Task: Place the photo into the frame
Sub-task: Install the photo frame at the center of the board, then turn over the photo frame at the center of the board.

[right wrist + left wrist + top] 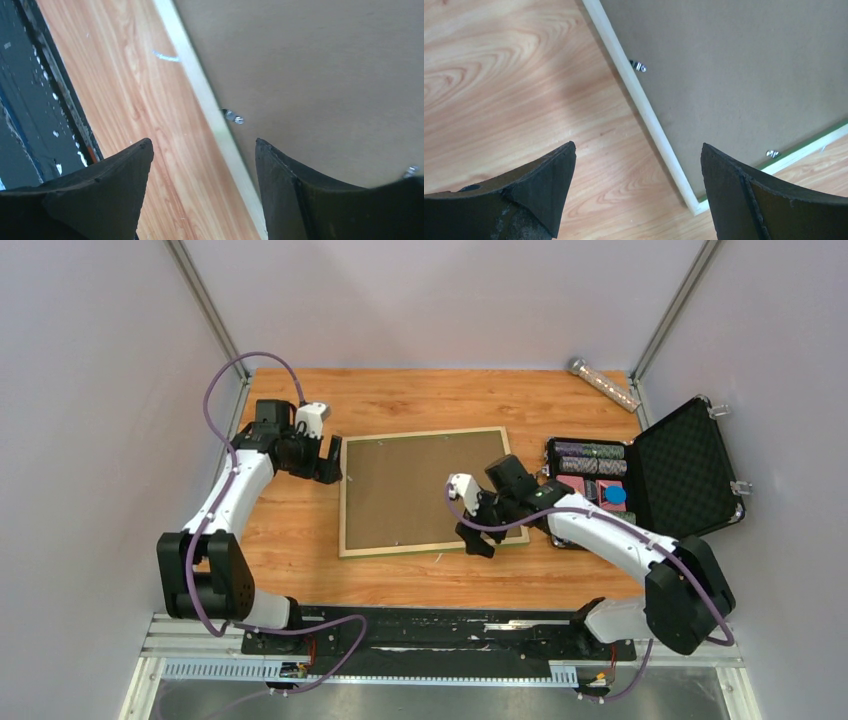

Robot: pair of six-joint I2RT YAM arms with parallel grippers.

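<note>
The frame (342,495) lies back up in the middle of the table, pale wood rails showing. A plain brown backing board (415,490) fills it, held by small metal clips (638,65). The photo is hidden. My left gripper (330,465) is open and empty above the frame's left rail; in the left wrist view (638,155) the rail (644,115) and its corner lie between the fingers. My right gripper (478,535) is open and empty over the near rail toward the right; in the right wrist view (202,150) the rail (200,85) runs between the fingers.
An open black case (690,465) with poker chips (590,460) stands right of the frame, close to my right arm. A clear tube (605,383) lies at the back right corner. The black base rail (440,630) runs along the near edge. Grey walls enclose the table.
</note>
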